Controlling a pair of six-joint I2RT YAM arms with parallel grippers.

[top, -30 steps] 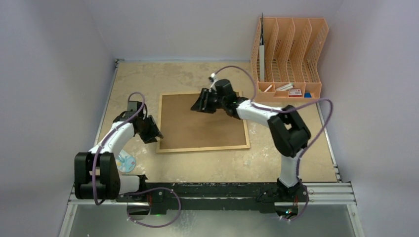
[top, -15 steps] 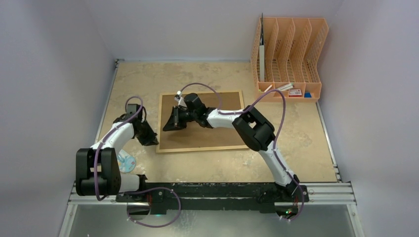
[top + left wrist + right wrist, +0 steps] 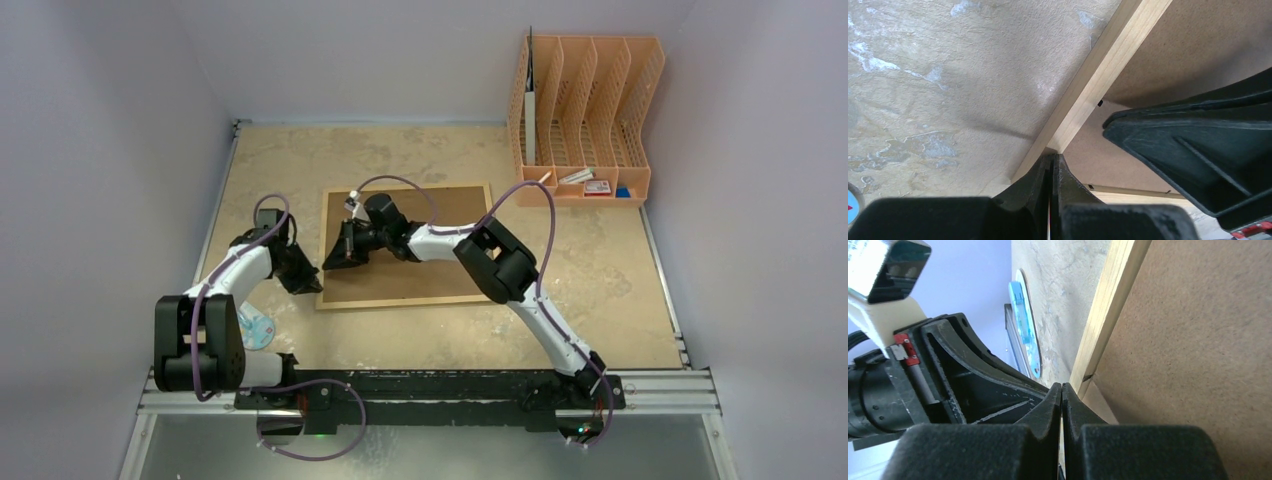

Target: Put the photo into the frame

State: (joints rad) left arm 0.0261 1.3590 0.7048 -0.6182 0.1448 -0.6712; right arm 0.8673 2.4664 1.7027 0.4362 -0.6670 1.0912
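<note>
The frame (image 3: 430, 270) lies face down on the table, brown fibreboard back up, with a thin light-wood border (image 3: 1103, 65). My left gripper (image 3: 312, 283) is shut, its tips (image 3: 1052, 156) touching the inner edge of the frame's left border near the front-left corner. My right gripper (image 3: 333, 258) reaches across the back board and is also shut, with its tips (image 3: 1062, 386) at the same left border (image 3: 1108, 305), close beside the left gripper's fingers (image 3: 973, 385). A thin sliver of something shows between the left jaws, nothing between the right. The photo is out of view.
An orange file organiser (image 3: 585, 110) with small items in its tray stands at the back right. A round blue-and-white disc (image 3: 255, 328) lies beside the left arm's base. Pale walls close in the left, back and right sides.
My right arm swept from the frame's far side to its left edge. Both grippers closed from open to shut. My left gripper edged onto the border.
</note>
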